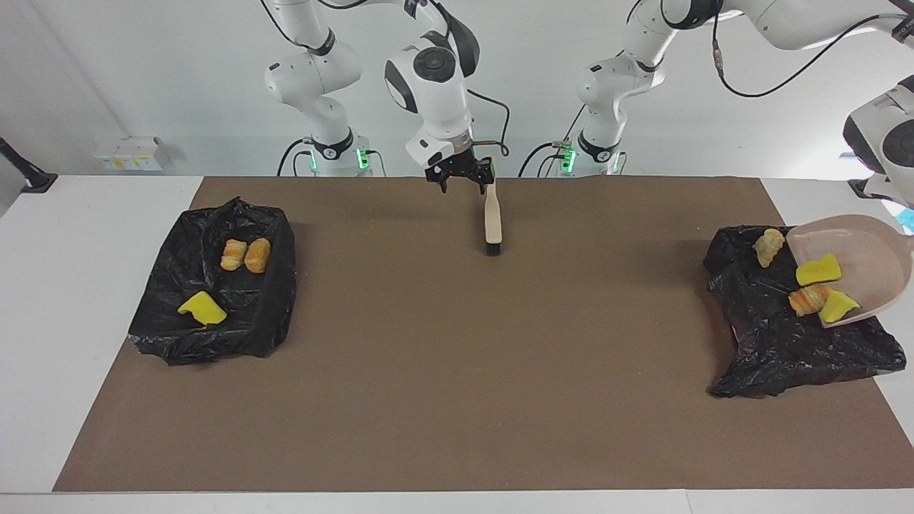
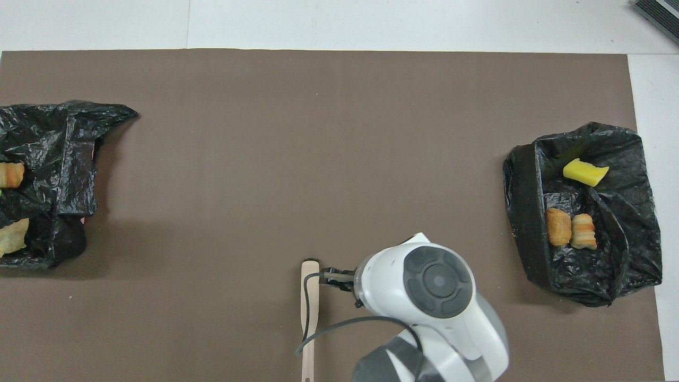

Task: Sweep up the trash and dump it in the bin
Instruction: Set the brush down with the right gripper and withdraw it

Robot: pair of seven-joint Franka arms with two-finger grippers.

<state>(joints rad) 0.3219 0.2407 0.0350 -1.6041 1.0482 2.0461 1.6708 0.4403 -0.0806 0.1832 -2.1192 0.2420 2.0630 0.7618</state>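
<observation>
trash (image 1: 809, 298) tumbling into black bag (image 1: 775, 335)
</observation>
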